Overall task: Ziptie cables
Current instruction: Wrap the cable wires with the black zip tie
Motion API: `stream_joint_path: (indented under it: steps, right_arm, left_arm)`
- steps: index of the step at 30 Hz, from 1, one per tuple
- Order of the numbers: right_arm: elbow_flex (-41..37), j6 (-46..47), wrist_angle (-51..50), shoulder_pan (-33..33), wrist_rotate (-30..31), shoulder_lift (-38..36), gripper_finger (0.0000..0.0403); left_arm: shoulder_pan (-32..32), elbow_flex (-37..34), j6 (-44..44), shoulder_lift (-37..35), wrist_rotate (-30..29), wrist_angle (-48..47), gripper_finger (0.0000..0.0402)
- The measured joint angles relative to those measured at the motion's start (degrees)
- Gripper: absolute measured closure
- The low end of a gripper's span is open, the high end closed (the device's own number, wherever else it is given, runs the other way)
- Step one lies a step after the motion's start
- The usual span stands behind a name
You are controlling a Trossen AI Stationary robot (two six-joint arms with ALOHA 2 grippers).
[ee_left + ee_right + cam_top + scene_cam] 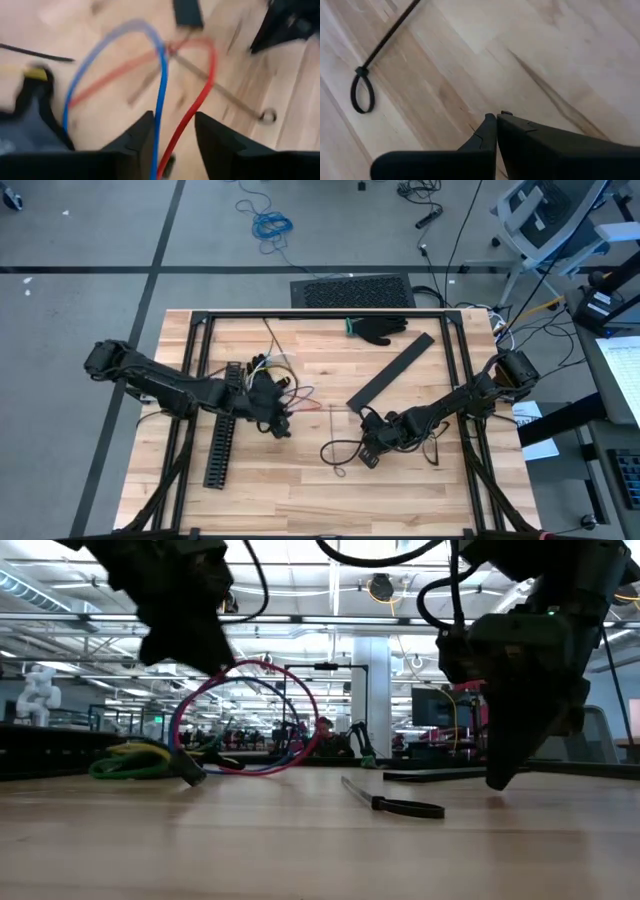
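On the wooden table (300, 480), left of centre, the left gripper (278, 420) is moving above the cables (275, 375), a loose looping bundle lying just beside the black slotted channel (222, 435). Its fingers are standing narrowly apart, with a blue and a red wire running up through the gap between them; whether the pads are pressing either wire cannot be told. The right gripper (370, 448) is hovering low over bare wood right of centre, its fingers closed together on nothing. A black zip tie (362, 90), already looped at one end, is lying flat on the table near it.

Judged from this layout, the step in hand is picking up the zip tie. To bind the wires well afterwards, all strands should be drawn into one tight bunch and lifted clear of the wood, so that the tie can pass beneath.

The slotted channel is the only container-like item; whether anything is lying in it cannot be made out.
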Motion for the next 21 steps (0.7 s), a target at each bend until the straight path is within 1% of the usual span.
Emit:
stream_joint_path:
  steps: [4,7,9,12,14,16,18,21]
  right_arm:
    - [0.00,-0.56,-0.28,0.00,0.40,-2.84,0.0367]
    - [0.00,-2.67,1.86,0.00,2.13,-5.40,0.0337]
    - [0.00,-4.82,6.24,0.31,4.77,-6.60,0.0315]
    - [0.00,-10.31,17.95,0.33,5.81,-6.62,0.0276]
    - [0.07,-13.01,26.00,-0.24,5.84,-5.05,0.0248]
    - [0.38,-13.66,31.46,-1.48,5.78,-2.20,0.0223]
    - [2.27,-14.33,33.04,-3.35,5.84,1.51,0.0201]
    - [9.05,-18.69,33.71,-6.29,4.64,7.81,0.0178]
  left_arm:
    - [3.14,1.76,5.68,-4.06,-3.55,0.67,0.0216]
    - [5.68,4.36,11.79,-8.89,-7.80,-0.11,0.0195]
    - [7.22,6.65,16.39,-12.88,-9.77,-0.02,0.0188]
    - [8.46,9.59,23.03,-19.55,-11.96,-2.17,0.0185]
    - [8.60,11.56,25.46,-23.94,-14.15,-5.11,0.0185]
    - [8.60,12.50,26.17,-27.63,-17.10,-7.41,0.0185]
    - [8.60,12.52,26.10,-31.37,-19.81,-7.68,0.0185]
    - [8.60,12.52,24.79,-38.12,-22.30,-7.45,0.0185]
